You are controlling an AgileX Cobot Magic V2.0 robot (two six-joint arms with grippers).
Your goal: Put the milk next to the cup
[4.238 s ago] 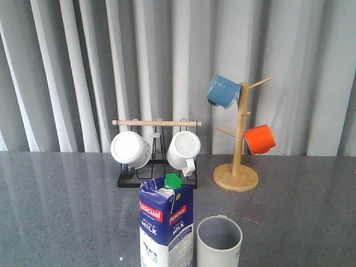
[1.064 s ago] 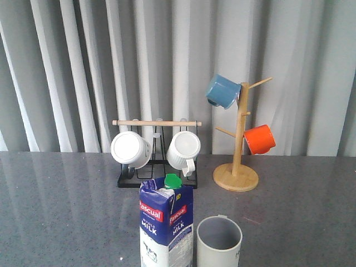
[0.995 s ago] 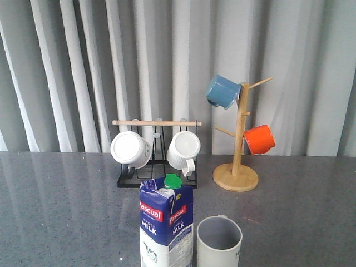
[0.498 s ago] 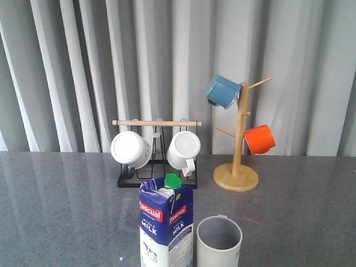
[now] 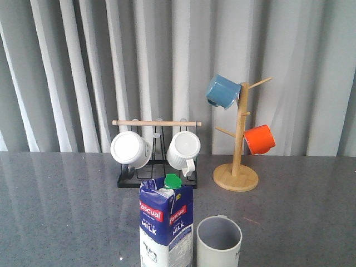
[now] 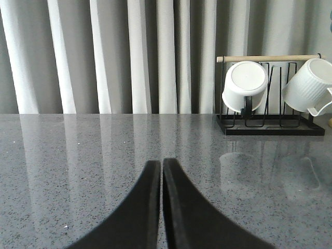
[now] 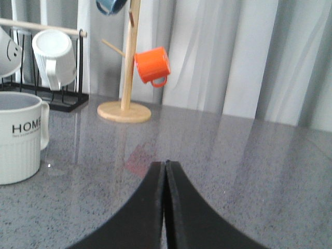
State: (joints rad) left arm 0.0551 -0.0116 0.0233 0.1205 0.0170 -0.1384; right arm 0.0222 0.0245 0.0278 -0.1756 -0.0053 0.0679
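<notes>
Milk (image 5: 166, 225) stands on table (image 5: 61, 211) at front centre, cup (image 5: 219, 242) just right of it. Behind them, mug rack (image 5: 156, 151) with two mugs; mug tree (image 5: 238, 139) to rack's right, holding two mugs, one higher, one lower.

Front overview; two low wrist views

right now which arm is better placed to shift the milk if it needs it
Left, tentatively. The milk stands left of the cup, which blocks a reach from the right. Both grippers, left and right, are shut and empty.
</notes>
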